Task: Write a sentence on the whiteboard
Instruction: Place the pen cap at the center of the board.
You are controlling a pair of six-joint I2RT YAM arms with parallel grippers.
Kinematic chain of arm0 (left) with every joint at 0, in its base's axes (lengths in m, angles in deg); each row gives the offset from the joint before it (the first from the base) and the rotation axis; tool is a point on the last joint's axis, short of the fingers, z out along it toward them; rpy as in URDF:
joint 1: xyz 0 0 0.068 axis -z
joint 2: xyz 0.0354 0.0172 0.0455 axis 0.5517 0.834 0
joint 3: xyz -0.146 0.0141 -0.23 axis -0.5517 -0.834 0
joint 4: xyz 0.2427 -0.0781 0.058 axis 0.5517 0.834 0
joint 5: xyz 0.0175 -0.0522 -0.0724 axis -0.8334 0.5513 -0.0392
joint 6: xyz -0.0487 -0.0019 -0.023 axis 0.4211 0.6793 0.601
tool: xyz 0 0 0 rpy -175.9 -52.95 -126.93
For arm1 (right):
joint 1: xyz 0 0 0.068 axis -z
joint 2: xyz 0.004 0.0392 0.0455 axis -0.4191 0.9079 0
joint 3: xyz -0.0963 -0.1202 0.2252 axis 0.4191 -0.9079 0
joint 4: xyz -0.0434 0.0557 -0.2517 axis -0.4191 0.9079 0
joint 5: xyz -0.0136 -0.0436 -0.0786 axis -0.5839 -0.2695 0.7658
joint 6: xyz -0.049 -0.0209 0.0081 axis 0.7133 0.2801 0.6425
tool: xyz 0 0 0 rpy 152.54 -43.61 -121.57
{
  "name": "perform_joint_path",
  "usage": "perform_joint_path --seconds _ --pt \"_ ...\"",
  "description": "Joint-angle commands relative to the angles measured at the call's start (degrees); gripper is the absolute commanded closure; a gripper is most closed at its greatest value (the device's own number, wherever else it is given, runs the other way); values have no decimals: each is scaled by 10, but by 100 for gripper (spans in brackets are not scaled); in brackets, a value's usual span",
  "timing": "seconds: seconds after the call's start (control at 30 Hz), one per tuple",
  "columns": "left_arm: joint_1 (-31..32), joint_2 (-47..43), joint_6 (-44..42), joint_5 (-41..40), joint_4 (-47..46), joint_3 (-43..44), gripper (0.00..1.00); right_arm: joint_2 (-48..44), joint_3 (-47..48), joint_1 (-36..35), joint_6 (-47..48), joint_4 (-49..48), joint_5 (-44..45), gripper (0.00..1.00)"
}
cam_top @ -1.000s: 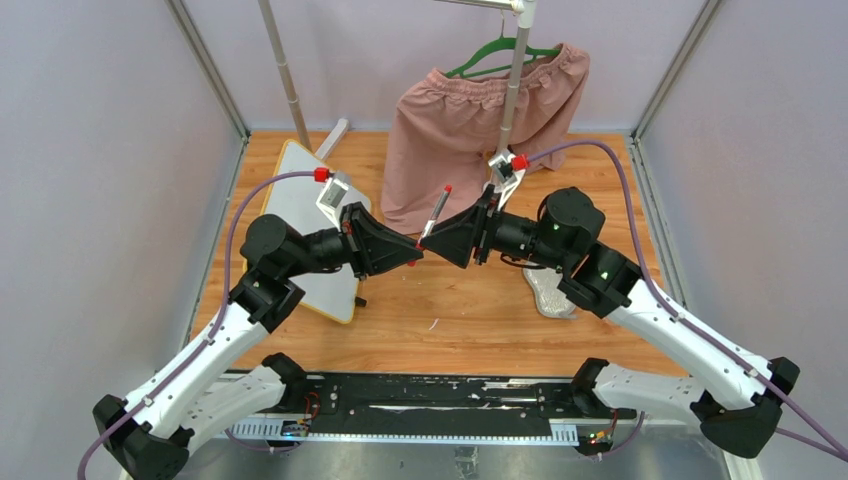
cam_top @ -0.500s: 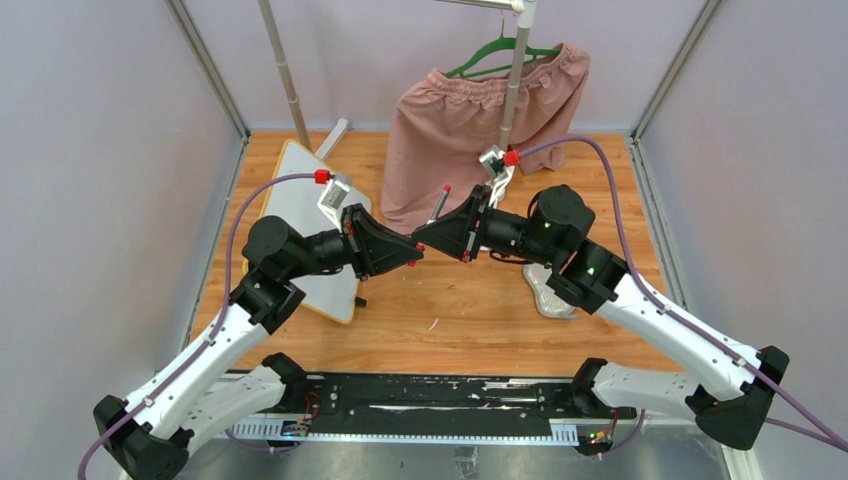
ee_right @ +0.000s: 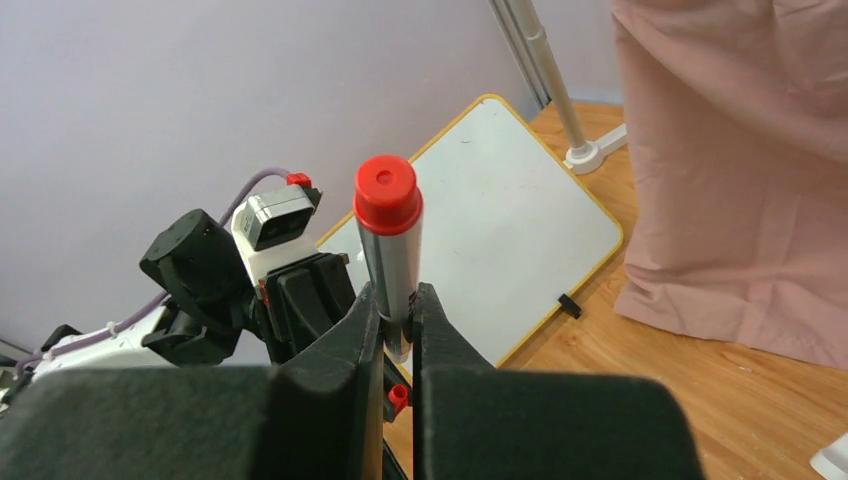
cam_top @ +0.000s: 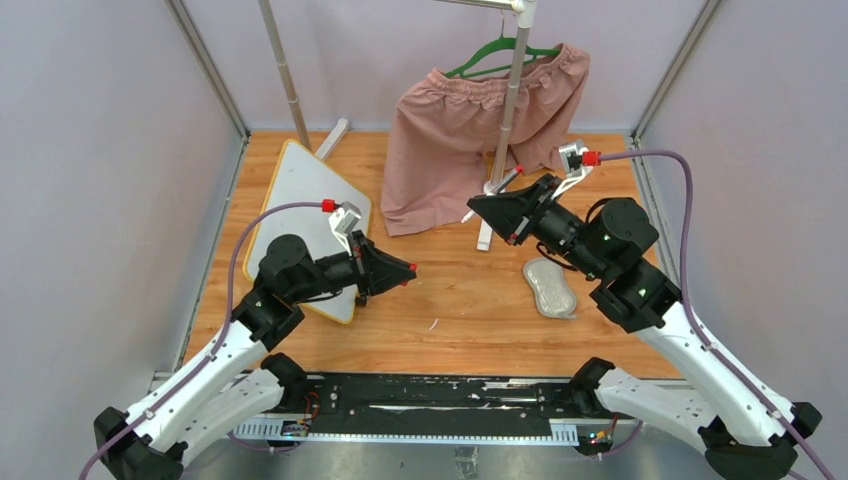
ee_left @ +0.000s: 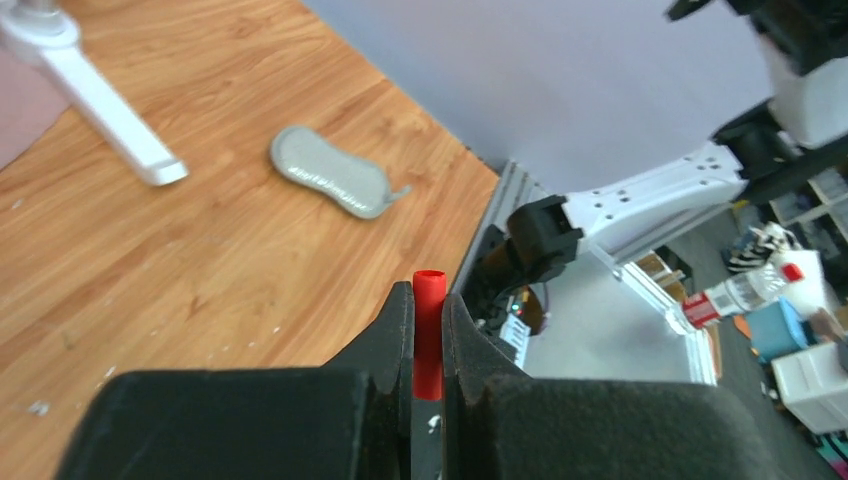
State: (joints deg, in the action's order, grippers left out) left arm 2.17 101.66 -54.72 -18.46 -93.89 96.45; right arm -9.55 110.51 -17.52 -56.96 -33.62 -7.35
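At 10 o'clock on the table, whiteboard [cam_top: 300, 190]: yellow-framed, white face up, set at an angle to the table edges; its near part is hidden under the left arm.
Left gripper [cam_top: 408, 270]: just 8 o'clock of table centre, off the board's right edge, pointing to 3 o'clock; jaws pinched on a small red cap [ee_left: 429, 345].
Right gripper [cam_top: 478, 207]: 1 o'clock of centre, pointing to 9 o'clock, apart from the left; jaws clamped on the marker [cam_top: 503, 182].
Marker: silver barrel, tilted, red end toward the wrist camera, other end pointing to 8 o'clock.
Shorts [cam_top: 470, 120]: pink, on a green hanger at 12 o'clock.
Grey pad [cam_top: 550, 288]: 4 o'clock, on the table beside the right arm.
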Motion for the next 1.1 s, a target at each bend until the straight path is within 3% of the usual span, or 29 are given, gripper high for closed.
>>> perform_joint_path --seconds 0.0,0.13,0.3,0.37,0.7,0.93,1.07 --pt "-2 16 -57 -81 95 13 100 -12 4 7 47 51 36 100" --pt "23 115 -127 -140 225 59 100 -57 -1 7 120 161 123 100" --pt "197 257 -183 -382 311 124 100 -139 -44 7 169 281 216 100" --pt "230 317 -180 -425 328 151 100 -175 -68 7 165 309 233 100" --pt "290 528 -181 -516 322 216 100 -264 -134 7 131 362 227 100" --pt "291 581 -184 -517 294 260 99 -269 -143 7 124 360 223 100" --pt "291 600 -184 -499 255 269 93 -271 -144 7 123 358 221 100"
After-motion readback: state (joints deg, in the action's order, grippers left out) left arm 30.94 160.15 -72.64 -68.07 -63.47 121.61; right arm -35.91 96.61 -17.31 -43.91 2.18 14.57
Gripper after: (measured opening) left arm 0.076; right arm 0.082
